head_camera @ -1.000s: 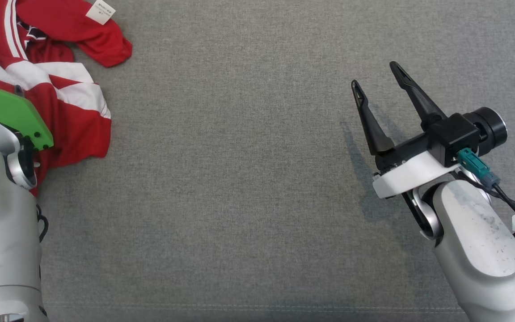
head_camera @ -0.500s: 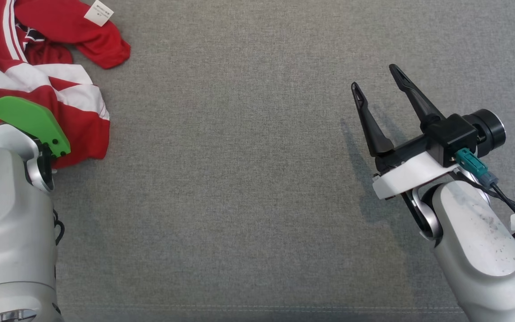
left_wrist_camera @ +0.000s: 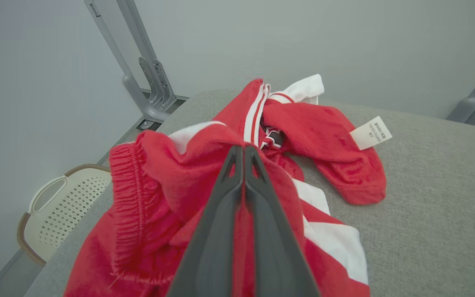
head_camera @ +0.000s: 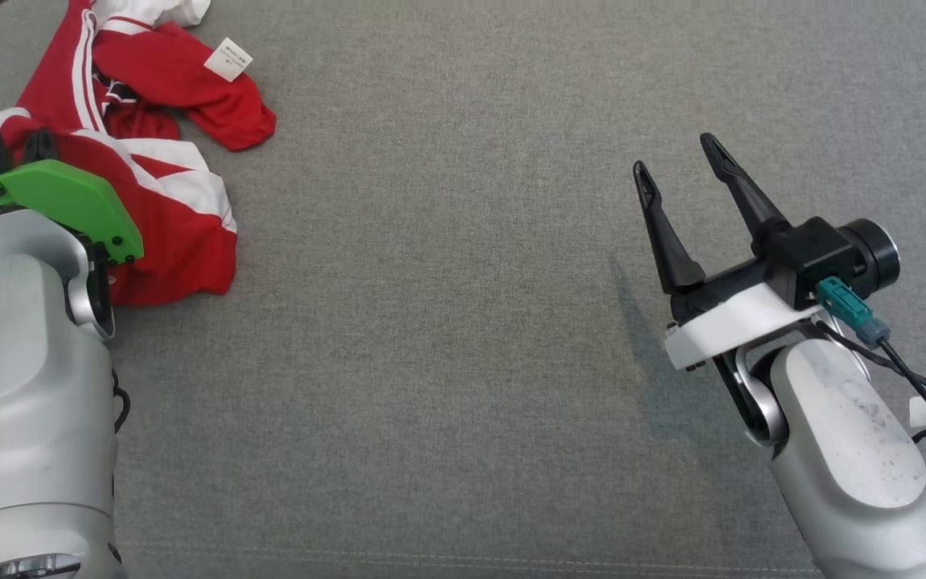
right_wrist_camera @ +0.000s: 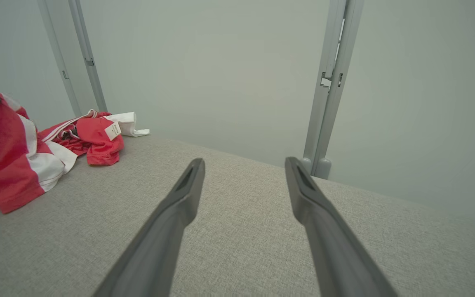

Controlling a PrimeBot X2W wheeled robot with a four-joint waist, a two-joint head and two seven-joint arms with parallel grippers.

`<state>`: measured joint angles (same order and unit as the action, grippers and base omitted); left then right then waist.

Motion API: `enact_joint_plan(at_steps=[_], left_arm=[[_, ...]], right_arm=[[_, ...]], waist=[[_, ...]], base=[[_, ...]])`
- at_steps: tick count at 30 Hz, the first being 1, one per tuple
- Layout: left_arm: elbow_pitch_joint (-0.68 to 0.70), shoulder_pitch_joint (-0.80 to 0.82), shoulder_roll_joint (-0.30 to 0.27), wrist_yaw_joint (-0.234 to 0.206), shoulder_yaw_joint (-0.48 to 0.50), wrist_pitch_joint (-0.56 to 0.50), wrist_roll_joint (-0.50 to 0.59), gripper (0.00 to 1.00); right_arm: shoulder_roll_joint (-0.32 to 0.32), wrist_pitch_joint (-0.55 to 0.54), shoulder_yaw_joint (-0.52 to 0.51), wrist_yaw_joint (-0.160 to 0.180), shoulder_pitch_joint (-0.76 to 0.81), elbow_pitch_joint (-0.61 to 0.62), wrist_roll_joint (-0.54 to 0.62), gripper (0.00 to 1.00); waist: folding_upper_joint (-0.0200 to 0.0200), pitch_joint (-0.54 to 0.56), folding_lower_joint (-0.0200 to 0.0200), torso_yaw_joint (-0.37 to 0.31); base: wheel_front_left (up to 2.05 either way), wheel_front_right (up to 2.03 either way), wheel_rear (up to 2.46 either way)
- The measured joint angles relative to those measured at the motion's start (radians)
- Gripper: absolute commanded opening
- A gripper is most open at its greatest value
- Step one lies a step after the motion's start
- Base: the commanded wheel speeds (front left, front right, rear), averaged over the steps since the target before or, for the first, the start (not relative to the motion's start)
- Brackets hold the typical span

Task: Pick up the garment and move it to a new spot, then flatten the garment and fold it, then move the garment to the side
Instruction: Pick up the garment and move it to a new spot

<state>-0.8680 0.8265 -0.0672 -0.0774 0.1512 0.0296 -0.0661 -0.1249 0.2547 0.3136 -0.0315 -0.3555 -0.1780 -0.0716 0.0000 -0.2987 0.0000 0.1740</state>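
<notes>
The left gripper has its two dark fingers pressed flat together, pinching a raised fold of the red-and-white garment. The right gripper hangs over bare surface with its fingers spread wide, holding and touching nothing.

A second ago the left fingers stood apart; they have since clamped on the cloth. The right gripper's spread is unchanged. The head camera has also shifted, so the garment sits lower and further right in that view.

The garment lies crumpled at the far left corner of the gray fabric surface, a white tag showing on its far red part. Past the left edge, lower down, stands a pale perforated basket. A wide stretch of bare surface runs from the garment to the right gripper, which is well apart from it. Gray metal posts rise beyond the far edge.
</notes>
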Motion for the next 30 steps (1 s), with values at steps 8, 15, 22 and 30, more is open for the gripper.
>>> enact_joint_plan(at_steps=[8, 15, 22, 30], left_arm=[[0.040, 0.000, 0.016, 0.052, -0.038, 0.087, 0.000, 0.00], [0.096, 0.000, 0.030, 0.098, -0.086, 0.154, 0.000, 0.00], [0.149, 0.000, 0.049, 0.131, -0.128, 0.174, -0.011, 0.00], [0.175, -0.007, 0.050, 0.156, -0.191, 0.174, -0.017, 0.00]], right_arm=[[0.008, 0.000, -0.011, 0.007, 0.030, -0.008, -0.012, 1.00], [0.027, 0.000, -0.015, 0.017, 0.064, -0.015, -0.029, 1.00], [0.029, 0.000, -0.024, 0.026, 0.099, -0.018, -0.035, 1.00], [0.032, 0.000, -0.037, 0.039, 0.126, -0.015, -0.040, 1.00]], waist=[[0.0000, 0.062, 0.0000, 0.007], [0.0000, 0.121, 0.0000, -0.007], [0.0000, 0.160, 0.0000, -0.058], [0.0000, 0.192, 0.0000, -0.131]], base=[[0.00, 0.00, 0.00], [0.00, 0.00, 0.00], [0.00, 0.00, 0.00], [0.00, 0.00, 0.00]])
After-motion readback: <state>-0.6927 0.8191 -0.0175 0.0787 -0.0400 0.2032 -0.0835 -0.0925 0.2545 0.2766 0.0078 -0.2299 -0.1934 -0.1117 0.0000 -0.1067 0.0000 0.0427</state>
